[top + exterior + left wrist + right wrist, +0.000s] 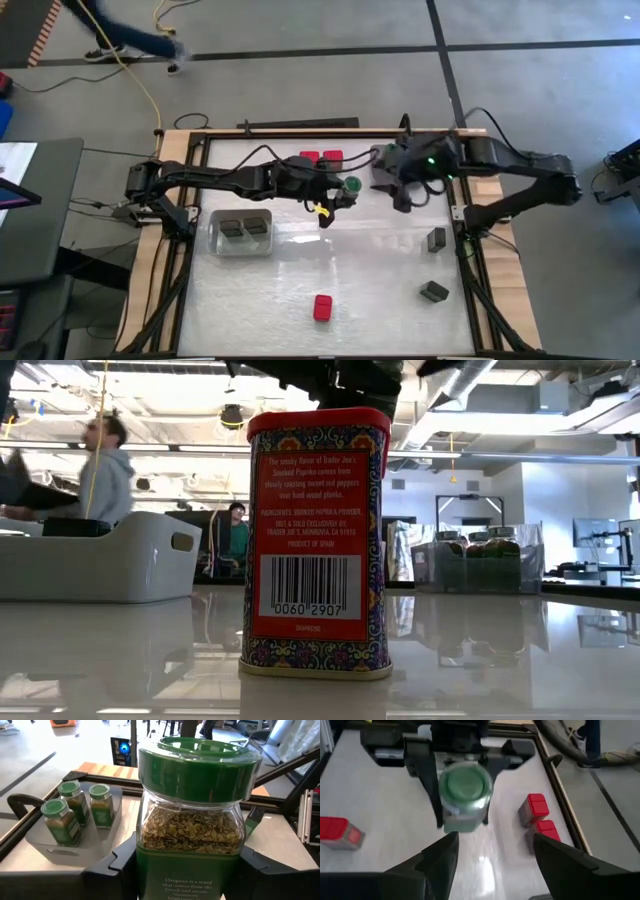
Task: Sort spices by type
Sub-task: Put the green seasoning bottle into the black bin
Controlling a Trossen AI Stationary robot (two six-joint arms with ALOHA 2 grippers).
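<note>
Gripping the upright green-lidded jar (pixel 465 795), the left pincer (pixel 347 190) faces the right pincer (pixel 492 851), open just beside.

Green-lidded oregano jar (pixel 192 815) upright in left gripper (pixel 340 198), red tins (pixel 321 157) nearby

Jar (pixel 192 820): green lid, green label w/ white text, clear glass, tan-green flakes inside. Tin (pixel 316 540): red lid and label, busy multicolour floral pattern, white barcode patch. Tray (pixel 95 558): pale grey.
</note>
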